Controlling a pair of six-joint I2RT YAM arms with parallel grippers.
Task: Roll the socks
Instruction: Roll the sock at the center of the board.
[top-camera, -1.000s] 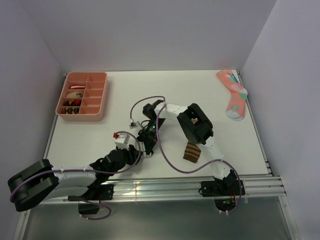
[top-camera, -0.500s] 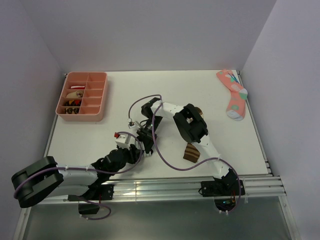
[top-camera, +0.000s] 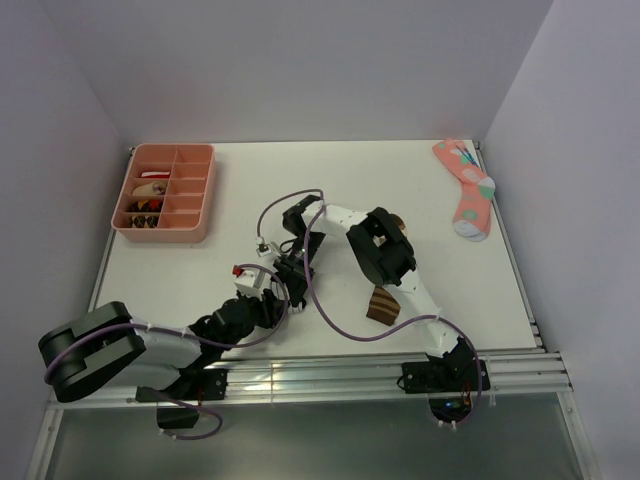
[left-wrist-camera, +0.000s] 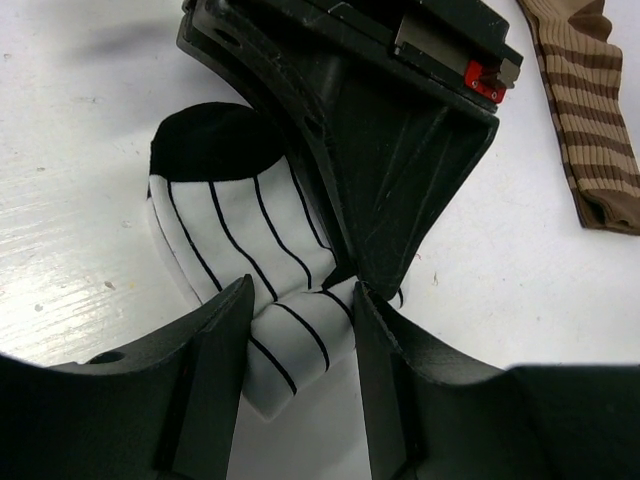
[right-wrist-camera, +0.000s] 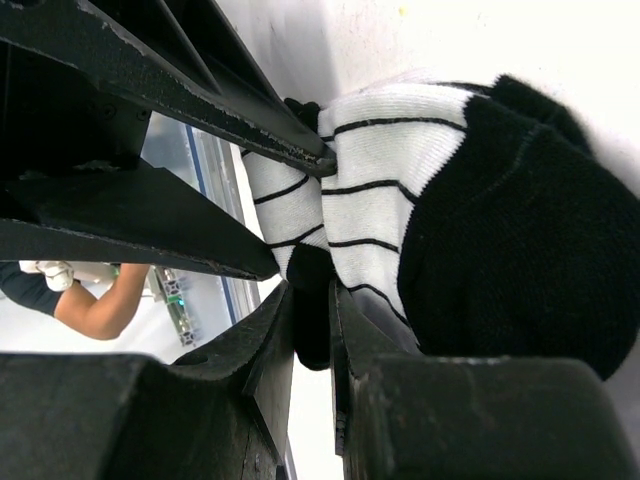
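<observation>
Mid-roll on the white striped sock (left-wrist-camera: 230, 240), near the front edge of the table (top-camera: 180, 270), left of centre, with both wrists crowded over it. Pinching a dark fold of it with the right gripper (right-wrist-camera: 311, 293), jaws almost together and fabric caught between them. Straddling the turned-over end with the left gripper (left-wrist-camera: 302, 292), both fingers against the fold. Seemingly grasping it, though hard to call firm contact from that wrist view alone. Since a second ago, drew the right elbow back a little and carried the right wrist slightly toward the far side. Swung the left shoulder link in toward the centre. Over the last half second, shifted only the left arm and kept the right one in place. Probably settling after a small tuck: one fold made, the black end still lying flat and unrolled, so early in the roll rather than close to done. Not yet touching the brown-and-tan striped sock (top-camera: 381, 305), which lies flat by the right forearm, apart from the first. Leaving alone the pink sock (top-camera: 468, 192) at the far right corner.
</observation>
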